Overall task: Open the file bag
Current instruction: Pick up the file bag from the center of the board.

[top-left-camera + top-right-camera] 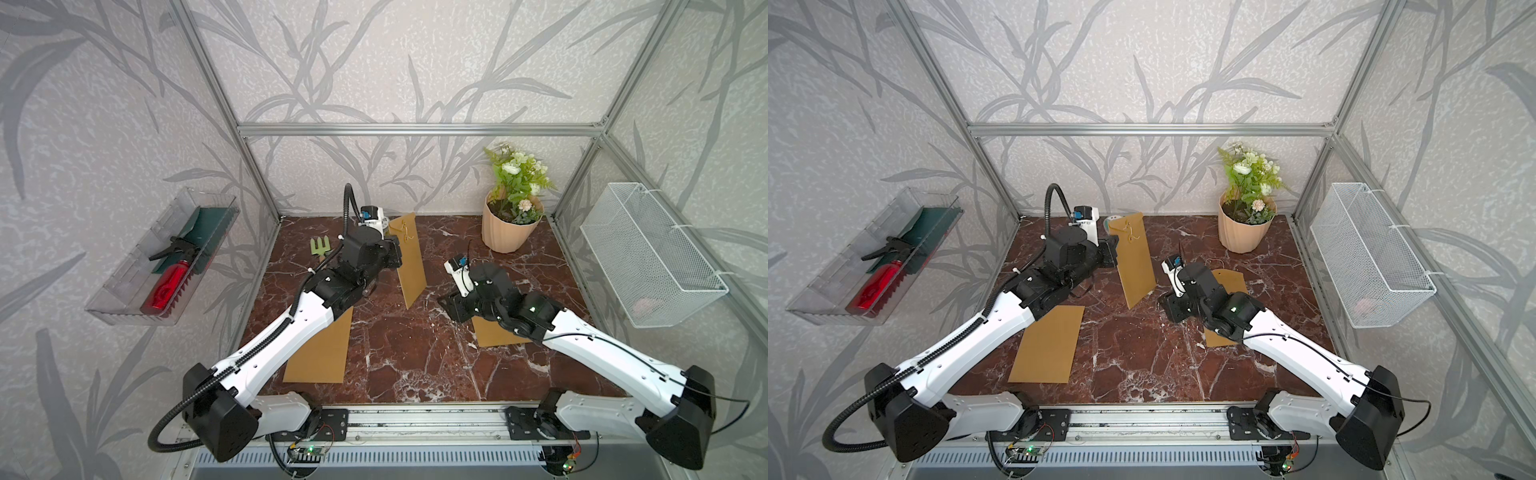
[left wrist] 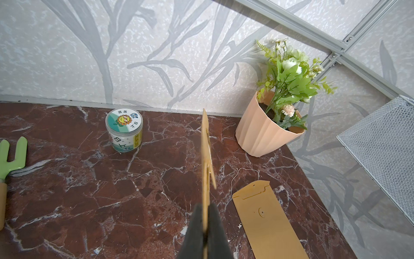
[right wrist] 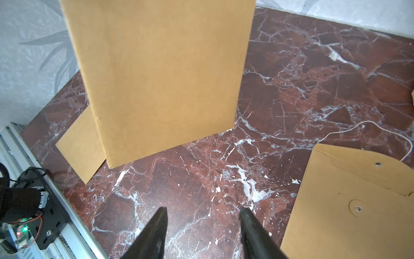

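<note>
Brown file bag (image 1: 409, 262) upright, edge clamped in left gripper (image 2: 207, 207), right gripper (image 3: 203, 210) parted, empty, near

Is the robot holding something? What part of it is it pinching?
Yes. The left pincer is shut on the upright brown file bag, pinching one long edge. The right pincer is open and holds nothing.
</note>
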Controlling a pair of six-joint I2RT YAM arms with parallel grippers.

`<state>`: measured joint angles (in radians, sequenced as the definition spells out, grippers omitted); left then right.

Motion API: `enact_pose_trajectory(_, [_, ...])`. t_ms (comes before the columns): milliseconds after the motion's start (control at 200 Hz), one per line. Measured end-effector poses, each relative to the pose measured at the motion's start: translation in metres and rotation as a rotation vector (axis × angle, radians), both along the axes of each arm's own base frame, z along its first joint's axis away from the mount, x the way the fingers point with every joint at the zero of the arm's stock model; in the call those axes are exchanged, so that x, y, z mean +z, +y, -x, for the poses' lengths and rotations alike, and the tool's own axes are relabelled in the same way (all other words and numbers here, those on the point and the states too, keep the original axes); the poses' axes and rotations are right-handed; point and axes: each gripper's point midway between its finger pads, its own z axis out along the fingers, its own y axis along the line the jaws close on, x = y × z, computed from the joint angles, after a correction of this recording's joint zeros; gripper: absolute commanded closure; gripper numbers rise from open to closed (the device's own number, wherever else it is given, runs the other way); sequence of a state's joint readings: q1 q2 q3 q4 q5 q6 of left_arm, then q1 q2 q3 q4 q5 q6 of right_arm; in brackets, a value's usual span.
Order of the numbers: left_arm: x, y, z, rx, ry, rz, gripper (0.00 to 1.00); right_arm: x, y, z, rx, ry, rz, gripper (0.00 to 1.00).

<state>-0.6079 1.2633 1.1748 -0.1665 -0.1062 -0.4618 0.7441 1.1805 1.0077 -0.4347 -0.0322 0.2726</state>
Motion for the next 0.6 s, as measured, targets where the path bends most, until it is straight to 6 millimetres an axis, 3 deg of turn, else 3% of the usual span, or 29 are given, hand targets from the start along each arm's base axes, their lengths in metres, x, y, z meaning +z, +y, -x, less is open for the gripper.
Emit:
enact_pose_trajectory(280, [0.001,-0.006,0.013,-0.110,-0.060,0.054,1.00,0.012,-0.025,-0.028,-0.024,0.054,-0.151,0.46])
enact_pose_trajectory(600, [-0.012,-0.026,0.026,-0.275,-0.097,0.114,1.00,0.003,-0.032,-0.046,-0.004,0.121,-0.231,0.46])
